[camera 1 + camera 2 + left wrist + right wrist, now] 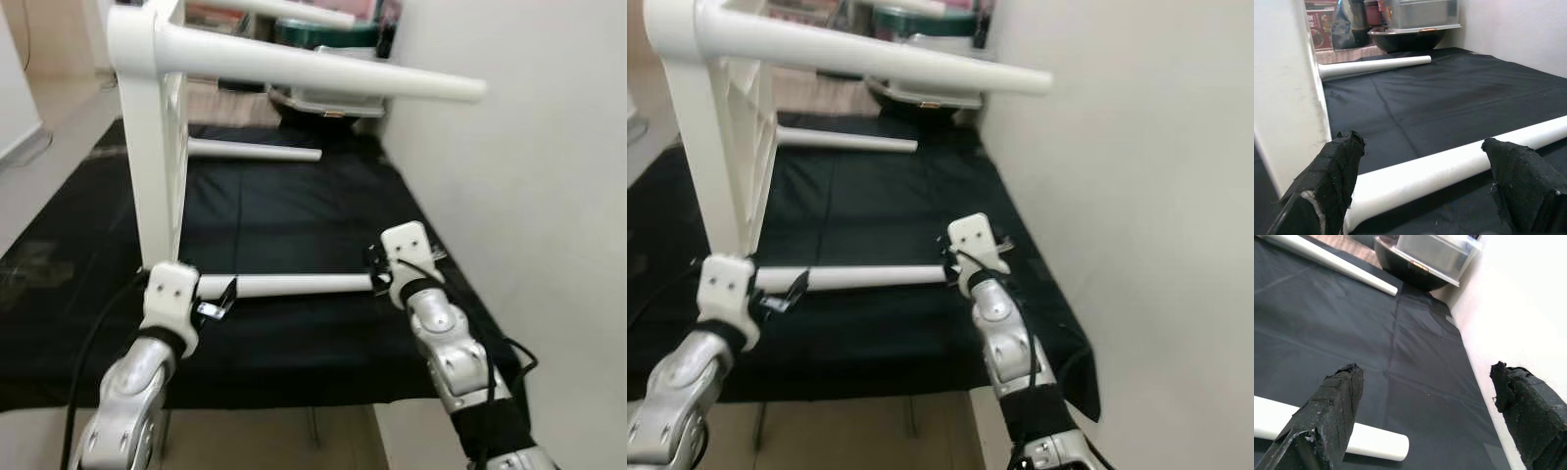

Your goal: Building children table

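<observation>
The white children's table (157, 166) stands on its edge on a black cloth (294, 215), with two attached legs (323, 70) pointing right above the cloth. An attached white lower leg (294, 285) lies crosswise near the cloth's front. My left gripper (217, 302) is open at that leg's left end, close to the tabletop; in the left wrist view the leg (1449, 164) runs low between the two spread fingers (1334, 169). My right gripper (377, 269) is open at the leg's right end, whose rounded tip (1396, 446) lies beside one finger (1332, 406).
A second attached lower leg (255, 151) lies farther back on the cloth. Behind it a dark bowl with a clear container (323, 98) sits by the white wall (529, 147), which borders the cloth on the right. The cloth's front edge hangs above the floor (274, 431).
</observation>
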Robot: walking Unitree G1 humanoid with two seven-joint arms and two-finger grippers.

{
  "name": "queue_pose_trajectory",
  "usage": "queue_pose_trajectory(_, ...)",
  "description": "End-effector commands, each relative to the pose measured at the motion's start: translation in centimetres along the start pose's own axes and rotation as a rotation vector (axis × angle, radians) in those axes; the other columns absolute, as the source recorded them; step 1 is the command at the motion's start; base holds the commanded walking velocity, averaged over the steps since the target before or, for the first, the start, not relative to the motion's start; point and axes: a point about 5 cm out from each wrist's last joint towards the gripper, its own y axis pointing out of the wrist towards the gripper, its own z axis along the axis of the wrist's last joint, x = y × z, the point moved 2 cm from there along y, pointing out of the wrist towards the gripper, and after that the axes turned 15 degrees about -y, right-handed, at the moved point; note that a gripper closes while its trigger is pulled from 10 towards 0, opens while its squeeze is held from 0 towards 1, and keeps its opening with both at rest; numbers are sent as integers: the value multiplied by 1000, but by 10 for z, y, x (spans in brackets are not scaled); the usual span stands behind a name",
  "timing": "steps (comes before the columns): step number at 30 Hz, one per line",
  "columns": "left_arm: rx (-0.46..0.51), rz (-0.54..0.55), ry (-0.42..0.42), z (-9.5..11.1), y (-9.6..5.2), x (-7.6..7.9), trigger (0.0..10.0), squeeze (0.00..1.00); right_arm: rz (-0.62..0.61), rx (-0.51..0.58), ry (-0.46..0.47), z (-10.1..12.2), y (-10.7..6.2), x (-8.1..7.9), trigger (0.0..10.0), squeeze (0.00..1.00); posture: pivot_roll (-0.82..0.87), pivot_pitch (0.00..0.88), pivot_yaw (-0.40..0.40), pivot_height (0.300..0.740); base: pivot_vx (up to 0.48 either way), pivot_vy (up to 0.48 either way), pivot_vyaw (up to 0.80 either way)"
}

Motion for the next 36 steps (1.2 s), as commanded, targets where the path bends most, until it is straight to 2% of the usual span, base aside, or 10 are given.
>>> queue_pose_trajectory(1,-12,5,12,-1,-3,-3,10000,0,-19,13,-35,1,1,6,10000,0,91,0,-136,740,0,0,0)
queue_pose_trajectory(6,-8,54,22,1,-7,-13,10000,0,-109,66,-147,8,7,32,10000,0,91,0,-137,740,0,0,0)
queue_pose_trajectory(7,-8,54,22,1,-7,-13,10000,0,-109,66,-147,8,7,32,10000,0,91,0,-137,740,0,0,0)
queue_pose_trajectory(9,6,113,27,4,-9,-22,10000,0,-196,128,-306,17,9,53,10000,0,90,0,-138,740,0,0,0)
queue_pose_trajectory(10,29,176,27,6,-11,-29,10000,0,-258,183,-435,26,11,71,10000,0,93,0,-141,740,0,0,0)
queue_pose_trajectory(18,49,235,39,8,-12,-33,10000,0,-291,243,-535,37,15,83,10000,0,97,0,-144,740,0,0,0)
queue_pose_trajectory(21,57,257,40,10,-11,-36,10000,0,-300,301,-608,52,22,90,10000,0,103,0,-146,740,0,0,0)
queue_pose_trajectory(22,60,265,46,12,-10,-39,10000,0,-316,351,-669,70,30,98,10000,0,108,0,-147,740,0,0,0)
queue_pose_trajectory(30,63,282,55,13,-9,-43,10000,0,-384,419,-780,100,42,114,10000,0,115,0,-153,740,0,0,0)
queue_pose_trajectory(36,56,292,74,10,-5,-48,10000,0,-398,444,-820,110,47,114,10000,0,115,0,-158,740,0,0,0)
